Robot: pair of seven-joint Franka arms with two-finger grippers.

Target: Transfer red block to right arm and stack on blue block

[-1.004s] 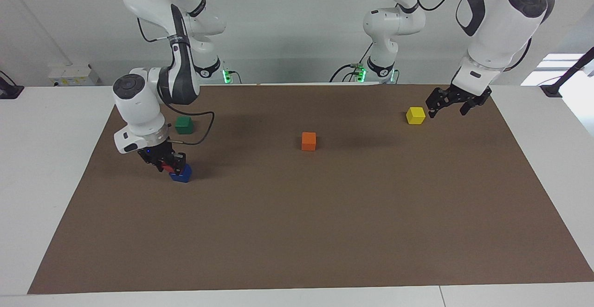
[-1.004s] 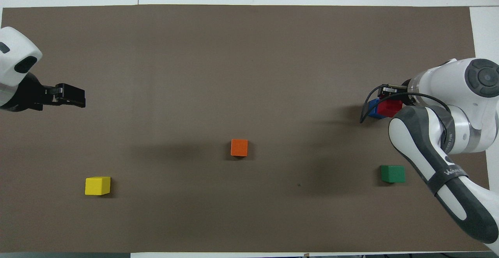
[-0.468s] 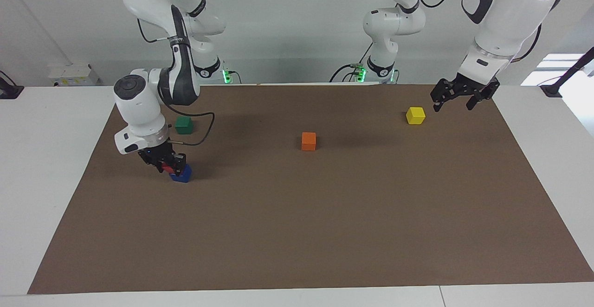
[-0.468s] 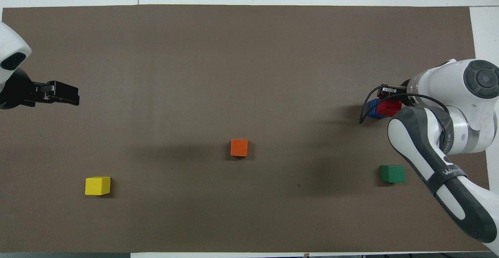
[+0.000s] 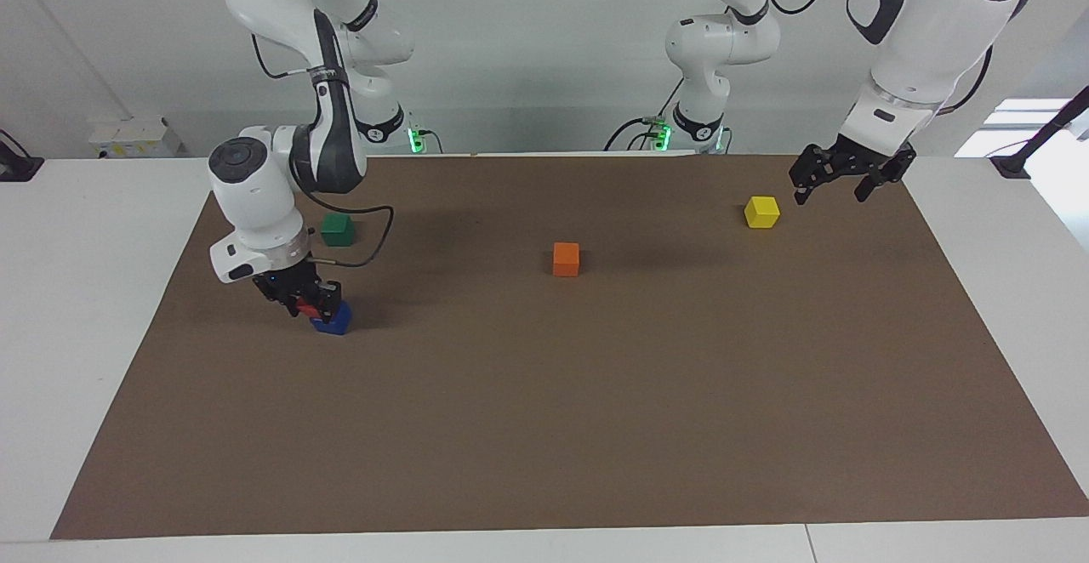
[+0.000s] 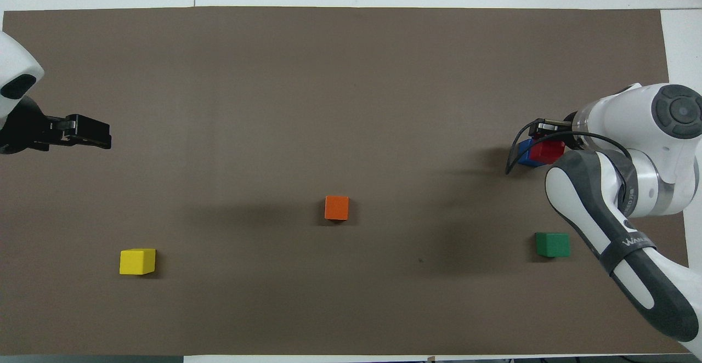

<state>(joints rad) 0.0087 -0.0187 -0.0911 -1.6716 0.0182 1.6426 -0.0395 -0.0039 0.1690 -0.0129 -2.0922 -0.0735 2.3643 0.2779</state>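
Findings, with clock directions read on the overhead view and the small glossy orange cube (image 5: 566, 258) near the middle of the brown mat (image 5: 544, 418) taken as the dial's centre. The mat covers most of the white counter (image 5: 85, 291). The small glossy red cube (image 6: 547, 151) sits on top of the small glossy deep-blue cube (image 5: 338, 320) at roughly two to three o'clock, toward the right arm's end of the counter. The blue cube rests on the mat. The seam between the two cubes is partly hidden. The white jointed right arm (image 5: 255, 197) bends down over this stack. Its black right tool (image 5: 310, 304) is lowered onto the red cube, with the cube lodged within it. Whether this tool is clamped on the red cube or has let go cannot be told. A small dark green cube (image 5: 337, 229) stands on the mat at about four o'clock, nearer to the robots than the stack and well apart from it. A small yellow cube (image 5: 762, 212) stands at about eight o'clock, toward the left arm's end. The white left arm (image 5: 910, 61) waits with its black left tool (image 5: 829, 196) raised at about ten o'clock, over the mat's edge at that end. That tool's jaws stand wide apart and hold nothing. It hangs near the yellow cube but touches neither it nor the mat. All five cubes appear upright and of like size.
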